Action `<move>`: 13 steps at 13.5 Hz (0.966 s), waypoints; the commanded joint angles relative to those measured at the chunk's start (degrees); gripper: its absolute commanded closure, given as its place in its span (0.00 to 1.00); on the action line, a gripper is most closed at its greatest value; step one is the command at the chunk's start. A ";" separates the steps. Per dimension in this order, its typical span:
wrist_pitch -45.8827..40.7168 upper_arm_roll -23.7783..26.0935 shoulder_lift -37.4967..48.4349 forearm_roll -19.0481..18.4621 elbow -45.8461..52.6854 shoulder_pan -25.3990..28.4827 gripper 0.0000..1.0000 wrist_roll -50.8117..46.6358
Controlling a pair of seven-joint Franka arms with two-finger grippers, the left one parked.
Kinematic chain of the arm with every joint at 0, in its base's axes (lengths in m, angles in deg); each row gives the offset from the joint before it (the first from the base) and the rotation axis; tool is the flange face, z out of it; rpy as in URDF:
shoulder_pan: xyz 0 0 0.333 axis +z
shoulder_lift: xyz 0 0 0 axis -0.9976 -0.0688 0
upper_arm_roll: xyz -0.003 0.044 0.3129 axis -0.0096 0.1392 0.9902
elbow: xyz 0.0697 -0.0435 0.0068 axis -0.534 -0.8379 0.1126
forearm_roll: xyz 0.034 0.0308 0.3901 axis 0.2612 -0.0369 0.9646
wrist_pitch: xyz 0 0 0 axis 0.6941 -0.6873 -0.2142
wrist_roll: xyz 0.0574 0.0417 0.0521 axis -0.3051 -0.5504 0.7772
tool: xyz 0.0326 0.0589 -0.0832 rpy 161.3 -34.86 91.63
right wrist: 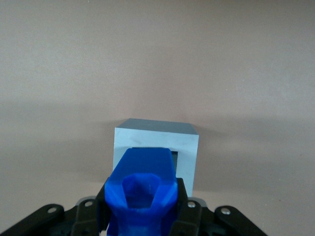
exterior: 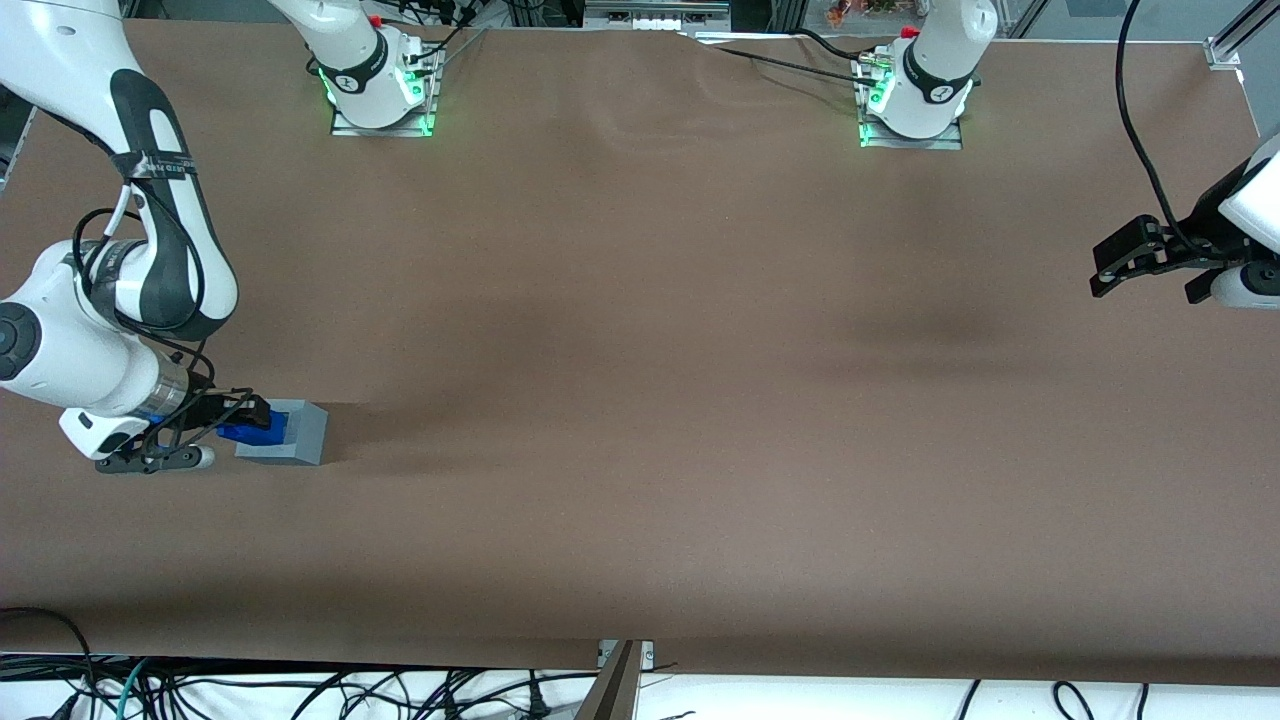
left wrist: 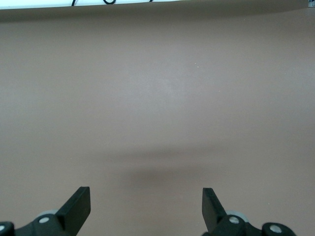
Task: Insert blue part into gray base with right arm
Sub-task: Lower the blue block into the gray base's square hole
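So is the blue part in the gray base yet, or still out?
In. The gripper is shut on the blue part and holds it in the gray base, whose recess shows uncovered at the part's edge.

The table point(exterior: 640, 400) is showing a matt brown covering, cloth-like and faintly rippled near the arm mounts. The blue part point(right wrist: 142, 189) is presenting as smooth, slightly glossy plastic. The gray base point(right wrist: 156, 142) is appearing as matt light-gray plastic. The pincer point(right wrist: 142, 214), clamped on the blue part directly above the gray base, is reading as matt black. The right arm point(exterior: 100, 300) is showing glossy white shells with glossy black covers.
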 commanded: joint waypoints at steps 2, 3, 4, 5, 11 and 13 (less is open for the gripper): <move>0.80 0.21 0.53 -0.27 -1.30 -0.29 0.97 -0.86; 0.80 0.03 0.53 -0.35 -1.30 -0.29 0.97 -0.69; 0.80 -0.32 0.62 -0.53 -1.30 -0.29 0.97 -0.60; 0.88 -0.32 0.53 -1.14 -1.38 -0.29 0.97 -0.60; 2.20 -0.67 -0.17 -1.58 -1.65 -0.29 0.97 -0.86; 2.99 -0.67 -0.44 -1.50 -1.65 -0.20 0.97 -1.04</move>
